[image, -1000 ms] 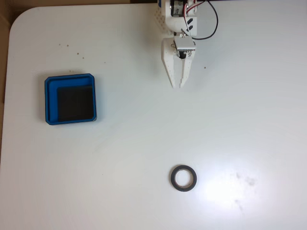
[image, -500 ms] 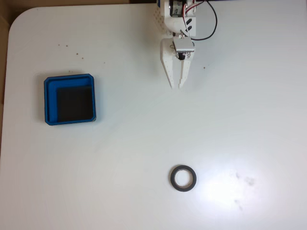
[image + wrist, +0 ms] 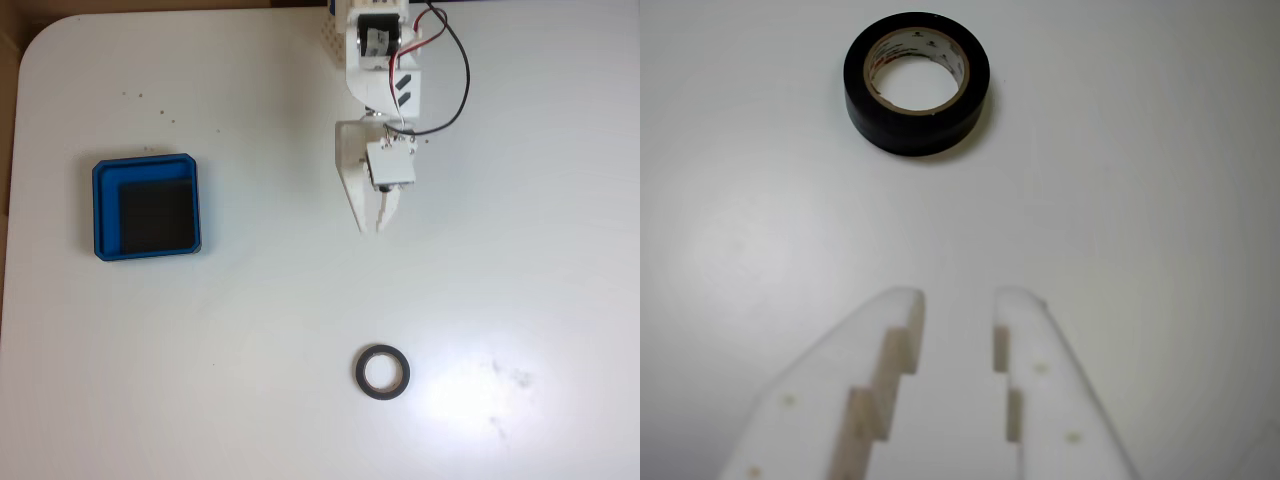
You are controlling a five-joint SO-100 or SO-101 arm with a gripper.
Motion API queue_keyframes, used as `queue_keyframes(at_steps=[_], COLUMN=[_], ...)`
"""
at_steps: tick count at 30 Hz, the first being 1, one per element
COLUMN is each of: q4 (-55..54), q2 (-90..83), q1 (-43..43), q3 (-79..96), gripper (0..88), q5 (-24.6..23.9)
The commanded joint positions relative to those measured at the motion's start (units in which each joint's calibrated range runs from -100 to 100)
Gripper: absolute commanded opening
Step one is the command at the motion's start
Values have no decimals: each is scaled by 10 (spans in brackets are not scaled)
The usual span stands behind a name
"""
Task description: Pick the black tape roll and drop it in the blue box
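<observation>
Black tape roll [image 3: 917,82] lies flat on the white worktop [image 3: 520,250], well ahead of my gripper [image 3: 958,300]. My gripper is slightly open and empty. Blue box [image 3: 146,206] sits far left in the fixed view.

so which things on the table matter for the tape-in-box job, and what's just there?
Job:
- black tape roll, lying flat on the table, free of the jaws
- blue box, nothing inside, at the left in the fixed view
- gripper, jaws slightly apart, pointed toward the roll

Just there:
- white table
- red and black cable on the arm
</observation>
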Motion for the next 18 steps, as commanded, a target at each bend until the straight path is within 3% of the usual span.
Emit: queue_keyframes(at_steps=[1,12,18], q4=[-7,9,167], q2=[152,396,486], q1=[-1,0,-2], q3=[-189,-479,-633], gripper=[6,6,6], q5=[0,1,4])
